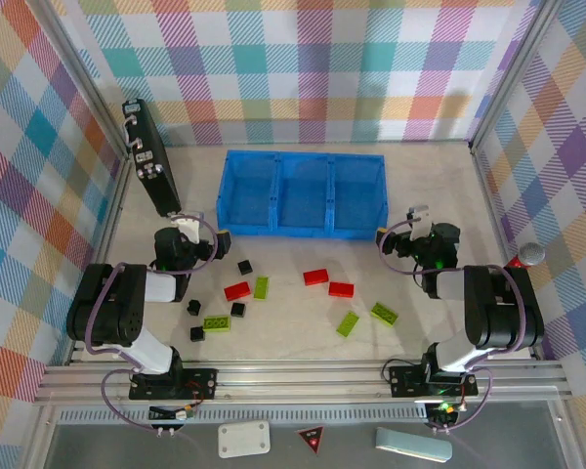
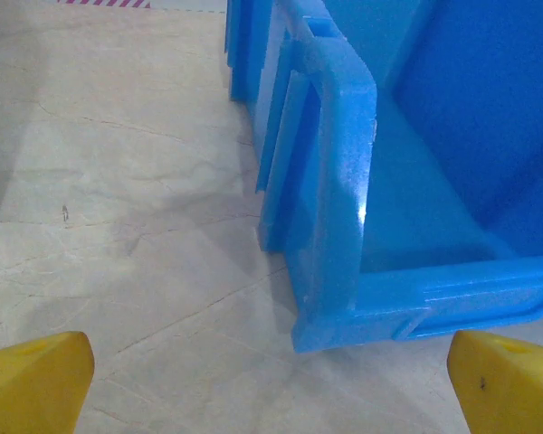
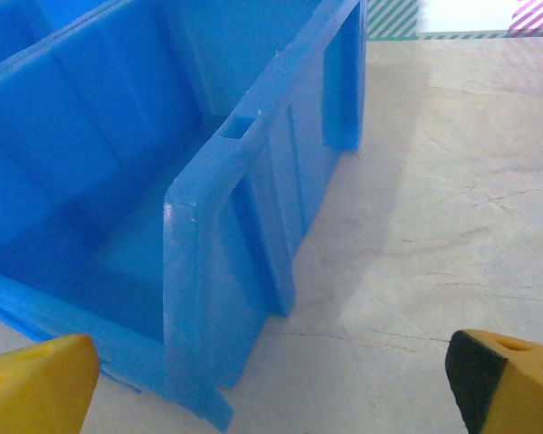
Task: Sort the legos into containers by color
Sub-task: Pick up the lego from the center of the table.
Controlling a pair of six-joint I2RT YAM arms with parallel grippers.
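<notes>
All legos (image 1: 315, 277) lie on the table (image 1: 293, 344), outside the containers (image 1: 276, 191)

The table (image 1: 439, 195) has a pale top like marble, with fine cracks. At 12 o'clock a long blue tray (image 1: 303, 156) with three square compartments stands on it. At 10 o'clock a black case (image 1: 151, 161) is at the left wall. From the centre toward 6 o'clock small bricks lie loose: three red bricks (image 1: 316, 277), four green bricks (image 1: 348, 323) and four black cubes (image 1: 237, 309). Toward 8 o'clock one red and one green brick lie just beside each other.
</notes>
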